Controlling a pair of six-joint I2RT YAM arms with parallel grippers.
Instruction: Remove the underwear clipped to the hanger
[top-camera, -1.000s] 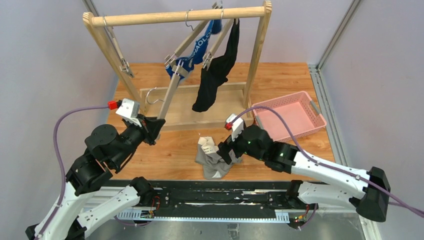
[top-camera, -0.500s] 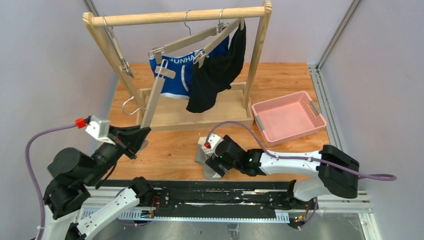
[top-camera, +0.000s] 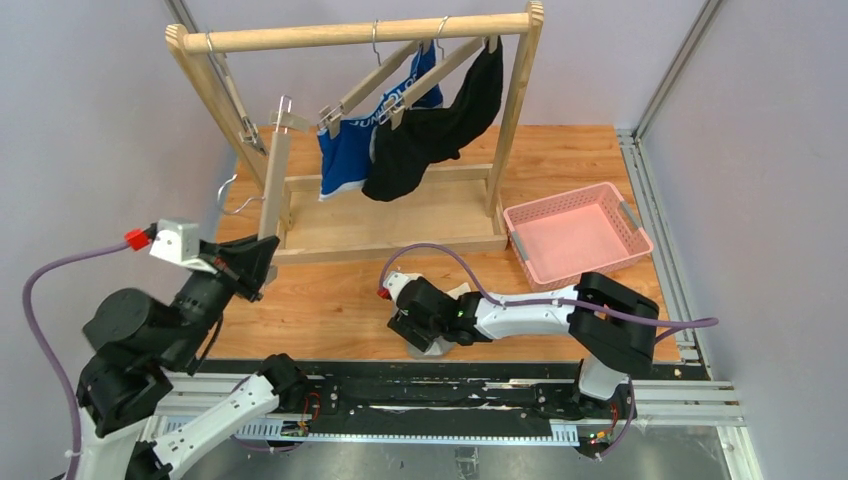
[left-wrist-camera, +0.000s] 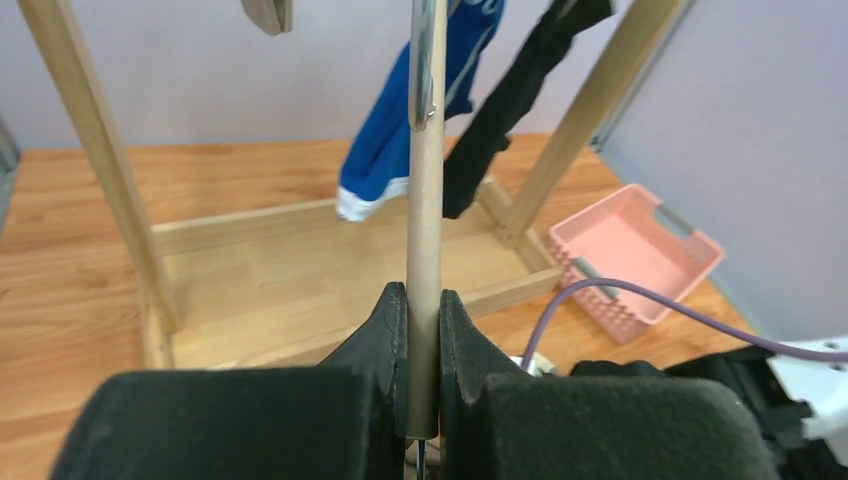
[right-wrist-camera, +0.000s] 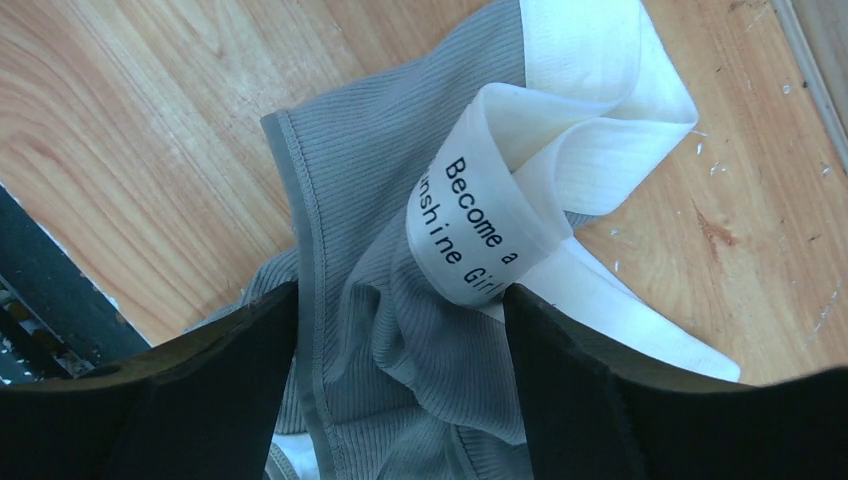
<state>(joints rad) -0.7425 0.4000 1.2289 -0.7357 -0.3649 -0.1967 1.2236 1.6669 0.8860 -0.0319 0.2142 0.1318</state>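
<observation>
- The left pincer (left-wrist-camera: 424, 310) is shut on a bare wooden hanger (left-wrist-camera: 425, 200), which rises straight out of it.
- The right pincer (right-wrist-camera: 400, 310) stands open, one finger on each side of the grey briefs (right-wrist-camera: 350, 180), crumpled on the tabletop (right-wrist-camera: 130, 120) under it.
- These briefs are ribbed grey, with a folded white band carrying black letters.
- The step seems to be picking them up; next the fingers must close on the bunched cloth and lift.
- The blue briefs (top-camera: 345, 160) and black briefs (top-camera: 430, 135) hang clipped, far ahead of both pincers.
</observation>
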